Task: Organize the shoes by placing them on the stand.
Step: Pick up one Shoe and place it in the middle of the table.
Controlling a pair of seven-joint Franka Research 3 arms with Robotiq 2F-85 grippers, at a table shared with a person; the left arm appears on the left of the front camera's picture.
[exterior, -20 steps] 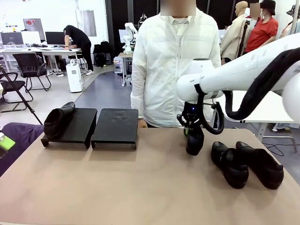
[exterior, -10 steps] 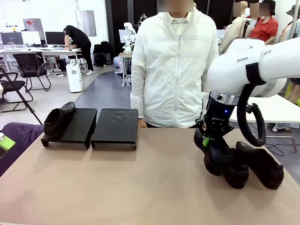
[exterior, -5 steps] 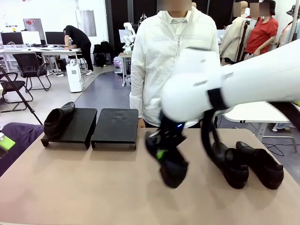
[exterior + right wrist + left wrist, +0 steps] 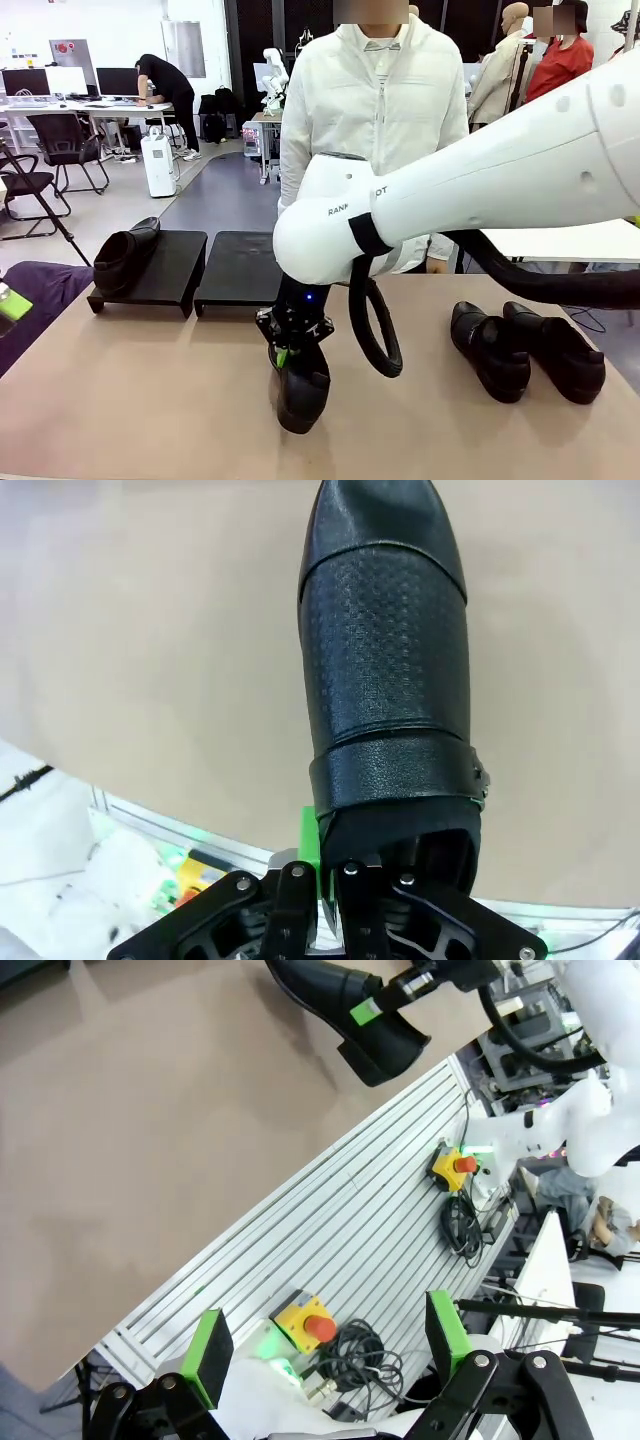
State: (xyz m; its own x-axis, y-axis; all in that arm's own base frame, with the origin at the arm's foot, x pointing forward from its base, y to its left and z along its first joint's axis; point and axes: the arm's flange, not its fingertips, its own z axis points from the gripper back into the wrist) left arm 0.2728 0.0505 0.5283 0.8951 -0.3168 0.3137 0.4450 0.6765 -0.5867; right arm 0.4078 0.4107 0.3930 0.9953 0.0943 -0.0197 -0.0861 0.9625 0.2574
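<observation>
Black shoe [image 4: 302,392] pinched at side of opening by right gripper [image 4: 285,355]; long axis nearer level, toe away from front camera.

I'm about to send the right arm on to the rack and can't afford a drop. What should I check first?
1. Right gripper shut on the black glossy leather dress shoe at its heel end: ok.
2. Held shoe's toe clear of the tan table: cannot tell.
3. Right-hand matte-black sloped tray, visible part bare: ok.
4. Left-hand tray holds one matching shoe, room beside it: ok.
5. Person keeping hands away from both trays: cannot tell, the arm hides part.
6. Left gripper open, back beyond the table's edge: ok.
</observation>
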